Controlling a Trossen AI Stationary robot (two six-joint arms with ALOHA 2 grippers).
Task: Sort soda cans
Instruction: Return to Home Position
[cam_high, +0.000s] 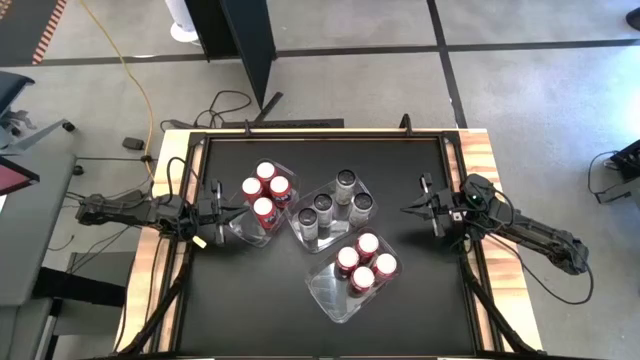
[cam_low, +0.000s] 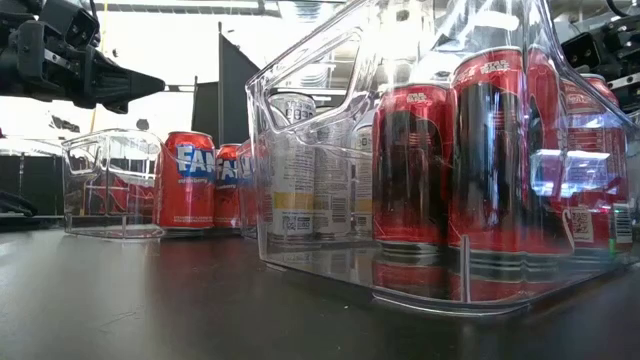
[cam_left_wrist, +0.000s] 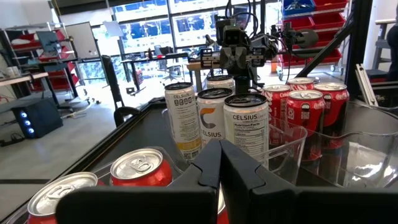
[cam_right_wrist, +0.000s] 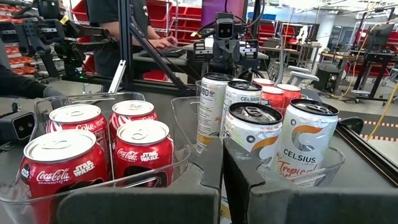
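Soda cans stand upright in three clear trays on the black table. Several red cans (cam_high: 266, 189) fill the left tray (cam_high: 245, 232), several silver-grey cans (cam_high: 333, 207) with dark tops the middle tray (cam_high: 301, 234), and several more red cans (cam_high: 366, 264) the near tray (cam_high: 330, 296). My left gripper (cam_high: 242, 209) is shut, level at the table's left beside the left tray, above its red cans (cam_left_wrist: 140, 169). My right gripper (cam_high: 405, 208) is shut, level at the table's right, pointing at the middle tray; its wrist view shows silver-grey cans (cam_right_wrist: 308, 140) and red cans (cam_right_wrist: 143, 149) ahead.
The trays sit close together in a slanted cluster at the table's middle. Bare black tabletop (cam_high: 240, 300) lies near left and at the far side (cam_high: 400, 160). A raised frame (cam_high: 320, 133) edges the table. A person (cam_right_wrist: 134, 25) works at a desk beyond the table.
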